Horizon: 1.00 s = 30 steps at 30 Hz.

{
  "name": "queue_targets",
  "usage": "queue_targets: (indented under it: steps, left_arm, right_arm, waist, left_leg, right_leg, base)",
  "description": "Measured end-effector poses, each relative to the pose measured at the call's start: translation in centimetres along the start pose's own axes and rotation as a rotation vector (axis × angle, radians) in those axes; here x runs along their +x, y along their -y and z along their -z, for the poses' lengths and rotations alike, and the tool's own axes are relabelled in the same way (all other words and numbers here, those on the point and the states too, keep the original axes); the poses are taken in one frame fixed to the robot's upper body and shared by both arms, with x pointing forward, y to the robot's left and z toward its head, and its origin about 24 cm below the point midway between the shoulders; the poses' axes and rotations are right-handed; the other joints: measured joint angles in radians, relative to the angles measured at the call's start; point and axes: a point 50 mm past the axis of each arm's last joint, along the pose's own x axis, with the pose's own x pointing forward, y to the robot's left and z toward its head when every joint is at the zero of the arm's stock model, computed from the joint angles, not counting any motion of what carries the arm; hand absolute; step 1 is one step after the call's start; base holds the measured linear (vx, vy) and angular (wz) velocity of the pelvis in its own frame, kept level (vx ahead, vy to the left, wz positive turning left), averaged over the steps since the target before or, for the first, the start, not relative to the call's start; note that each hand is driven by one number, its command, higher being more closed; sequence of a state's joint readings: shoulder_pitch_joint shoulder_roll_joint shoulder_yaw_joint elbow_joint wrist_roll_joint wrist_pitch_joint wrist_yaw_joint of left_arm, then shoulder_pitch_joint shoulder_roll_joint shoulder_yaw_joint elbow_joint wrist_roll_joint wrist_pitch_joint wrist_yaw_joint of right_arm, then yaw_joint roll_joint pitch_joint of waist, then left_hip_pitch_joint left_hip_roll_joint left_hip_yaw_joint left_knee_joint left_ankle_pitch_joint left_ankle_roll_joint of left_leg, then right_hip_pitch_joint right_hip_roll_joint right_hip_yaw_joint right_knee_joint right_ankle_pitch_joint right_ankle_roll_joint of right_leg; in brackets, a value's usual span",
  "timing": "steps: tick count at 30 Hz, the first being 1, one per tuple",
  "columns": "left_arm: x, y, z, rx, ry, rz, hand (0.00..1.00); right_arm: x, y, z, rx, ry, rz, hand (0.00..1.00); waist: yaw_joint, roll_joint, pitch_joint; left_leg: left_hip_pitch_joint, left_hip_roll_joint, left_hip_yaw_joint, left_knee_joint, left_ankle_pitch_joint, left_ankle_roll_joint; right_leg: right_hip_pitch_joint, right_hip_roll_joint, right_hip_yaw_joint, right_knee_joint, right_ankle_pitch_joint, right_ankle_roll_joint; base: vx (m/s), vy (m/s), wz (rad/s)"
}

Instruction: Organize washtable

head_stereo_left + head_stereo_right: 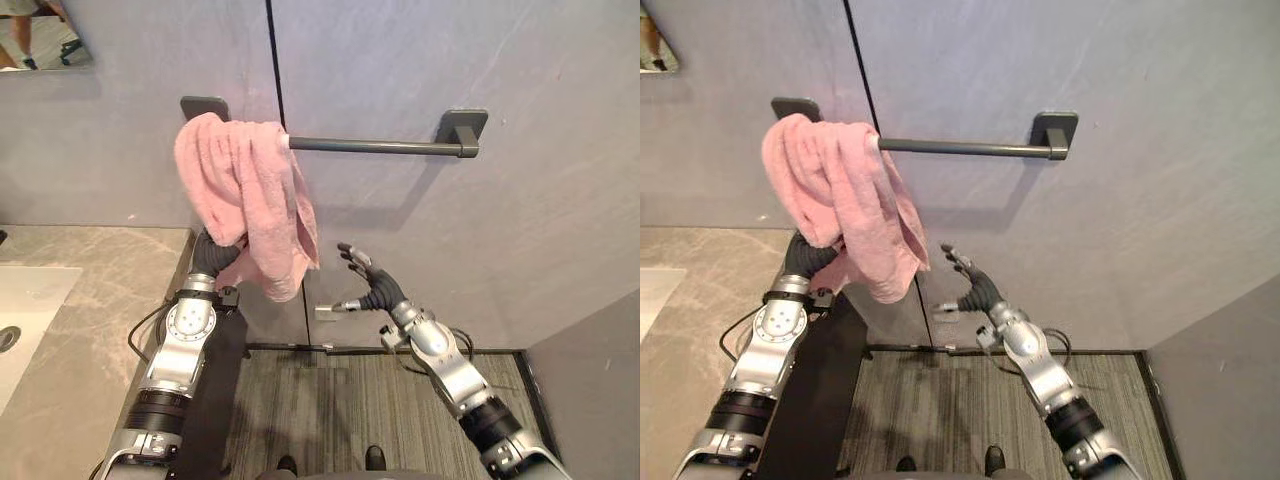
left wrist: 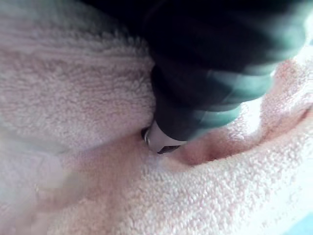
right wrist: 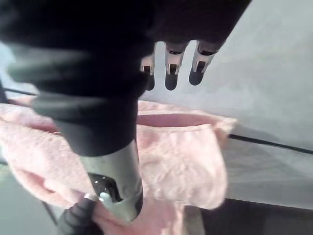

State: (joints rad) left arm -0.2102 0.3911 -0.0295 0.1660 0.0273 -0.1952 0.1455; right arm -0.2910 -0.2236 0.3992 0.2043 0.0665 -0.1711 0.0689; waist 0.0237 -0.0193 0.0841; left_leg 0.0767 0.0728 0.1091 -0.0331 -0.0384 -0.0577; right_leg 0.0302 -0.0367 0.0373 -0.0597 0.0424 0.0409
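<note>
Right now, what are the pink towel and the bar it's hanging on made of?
The pink towel looks like terry cloth, maybe cotton: fuzzy with tiny loops, hanging in soft folds. The bar looks like metal with a dull dark grey coat: straight, smooth, hardly shiny.

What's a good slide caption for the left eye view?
Pink towel bunched on the wall rail, left hand tucked under it, right hand open to its right.

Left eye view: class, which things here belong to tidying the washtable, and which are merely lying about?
Part of the job:
pink towel, bunched over one end of the towel bar
left hand, up under the towel
right hand, open, beside the towel

Merely there:
stone counter
sink
mirror
</note>
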Motion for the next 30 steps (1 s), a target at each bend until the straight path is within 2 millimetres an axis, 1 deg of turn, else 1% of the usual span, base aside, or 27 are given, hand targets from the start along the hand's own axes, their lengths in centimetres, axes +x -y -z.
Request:
queue_targets:
  steps: [5, 11, 14, 20, 28, 30]
  left_arm:
    - [0.0, 0.3, -0.1, -0.06, 0.001, -0.024, 1.0]
    - [-0.1, 0.4, -0.1, -0.072, -0.001, -0.041, 1.0]
    - [-0.1, 0.4, -0.1, -0.091, -0.001, -0.045, 1.0]
    - [0.0, 0.4, -0.3, -0.101, 0.006, -0.048, 1.0]
    - [0.1, 0.4, -0.4, -0.106, 0.011, -0.05, 1.0]
    - [0.1, 0.4, -0.5, -0.114, 0.012, -0.051, 1.0]
  right_arm:
    - [1.3, 0.8, -1.7, 0.023, 0.064, 0.044, 0.0]
    - [2.5, 1.4, -3.3, 0.009, 0.12, 0.073, 0.0]
    - [3.2, 1.9, -4.0, 0.003, 0.142, 0.092, 0.0]
    - [3.5, 3.2, -3.6, 0.012, 0.113, 0.138, 0.0]
    - [4.8, 4.3, -4.2, -0.001, 0.108, 0.131, 0.0]
    - [5.2, 4.3, -4.3, -0.004, 0.099, 0.121, 0.0]
  waist:
    - [0.016, -0.004, 0.001]
    - [0.018, -0.005, 0.002]
    - [0.018, -0.011, 0.006]
    - [0.02, -0.023, 0.014]
    - [0.021, -0.023, 0.015]
    - [0.021, -0.022, 0.015]
  left_leg:
    - [-0.004, -0.001, -0.008, 0.001, 0.0, 0.0]
    - [-0.013, -0.001, -0.021, 0.003, 0.0, 0.0]
    - [-0.014, -0.001, -0.024, 0.004, 0.001, 0.0]
    - [-0.02, -0.001, -0.031, 0.004, 0.003, 0.001]
    - [-0.03, -0.001, -0.036, 0.003, 0.003, 0.0]
    - [-0.031, -0.001, -0.038, 0.003, 0.003, 0.0]
  right_leg:
    - [0.0, -0.001, -0.007, 0.001, 0.0, 0.0]
    - [0.0, -0.001, -0.016, 0.001, 0.0, 0.0]
    - [0.0, -0.001, -0.018, 0.001, 0.0, 0.0]
    - [-0.001, -0.001, -0.028, 0.001, -0.001, 0.0]
    - [-0.003, -0.001, -0.033, -0.003, -0.001, 0.0]
    - [-0.004, -0.002, -0.034, -0.007, -0.001, 0.0]
  base:
    - [-0.01, -0.002, 0.03]
    - [0.0, -0.007, 0.06]
    - [0.0, 0.0, 0.0]
    - [-0.02, -0.006, 0.04]
    - [-0.01, -0.004, 0.01]
    - [0.0, 0.0, 0.0]
